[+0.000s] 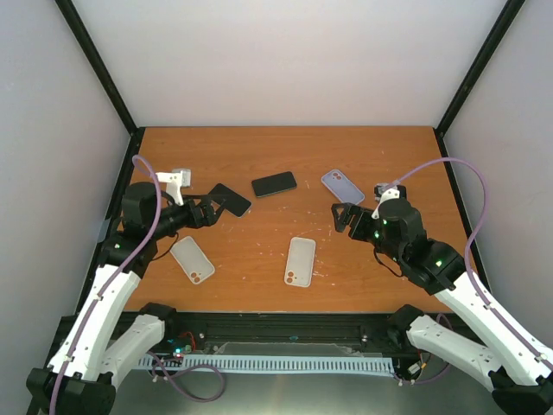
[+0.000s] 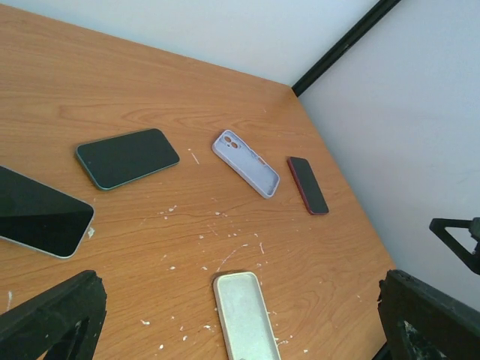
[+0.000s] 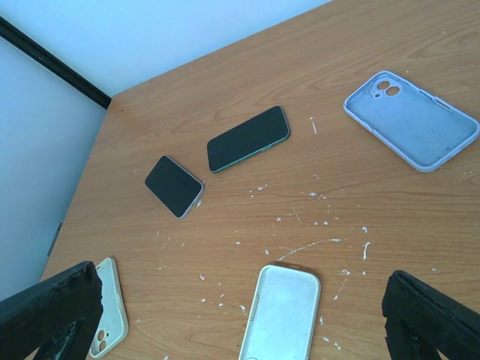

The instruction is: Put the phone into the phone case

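The phone, dark glass with a green rim, lies flat and face up at the far middle of the table. Its long axis runs left to right, the right end angled slightly away. The left gripper and right gripper both gape wide, holding nothing.

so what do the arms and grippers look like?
Left arm and right arm: white shells on lower links, black joints, a lilac cable looping along each. Left gripper and right gripper: black, two angular fingers, white camera mount behind. Green LEDs on the right arm.
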`<state>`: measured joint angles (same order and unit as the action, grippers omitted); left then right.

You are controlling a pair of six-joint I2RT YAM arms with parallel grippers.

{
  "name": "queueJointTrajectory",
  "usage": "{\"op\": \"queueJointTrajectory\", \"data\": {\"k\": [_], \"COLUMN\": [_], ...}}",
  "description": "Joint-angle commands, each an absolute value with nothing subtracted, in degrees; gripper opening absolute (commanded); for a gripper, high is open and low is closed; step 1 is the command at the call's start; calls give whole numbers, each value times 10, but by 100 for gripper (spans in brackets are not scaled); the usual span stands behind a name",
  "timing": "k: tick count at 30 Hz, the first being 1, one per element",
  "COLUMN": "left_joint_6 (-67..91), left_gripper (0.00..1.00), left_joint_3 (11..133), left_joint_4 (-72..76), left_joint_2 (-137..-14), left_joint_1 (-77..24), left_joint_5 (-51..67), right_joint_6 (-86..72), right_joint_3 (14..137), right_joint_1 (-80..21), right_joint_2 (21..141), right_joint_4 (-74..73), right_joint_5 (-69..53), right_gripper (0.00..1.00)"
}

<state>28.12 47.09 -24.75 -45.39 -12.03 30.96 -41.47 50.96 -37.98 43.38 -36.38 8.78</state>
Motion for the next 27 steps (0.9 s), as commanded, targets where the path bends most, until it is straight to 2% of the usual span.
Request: {"op": "queueJointTrajectory", "data": {"k": [1,7,18,22,27], "left_joint_6": [283,331,512,573,628], "left_gripper": [100,99,99,94,79], "left_joint_3": [489,482,471,454,423], "left_joint_4": [-263,-269,-375,-401,-411], "left_joint_2": [-455,-470,-573,-610,-633], "left_joint_1": [-124,-124,-123,-113,-86], "left_joint_5": [283,224,-30,-75,-101], "right_joint_6": [-422,-423,-437,-448,-448], "right_joint_3": [517,515,497,480,479], "right_joint_1": [-384,-384,-384,-384,-384], "right_joint_2": [429,433,428,422,435], "right_joint_4": [-354,-350,-340,-337,-347], "right_joint_5": [91,86,61,63,63], "right_gripper": [100,100,100,100,100]}}
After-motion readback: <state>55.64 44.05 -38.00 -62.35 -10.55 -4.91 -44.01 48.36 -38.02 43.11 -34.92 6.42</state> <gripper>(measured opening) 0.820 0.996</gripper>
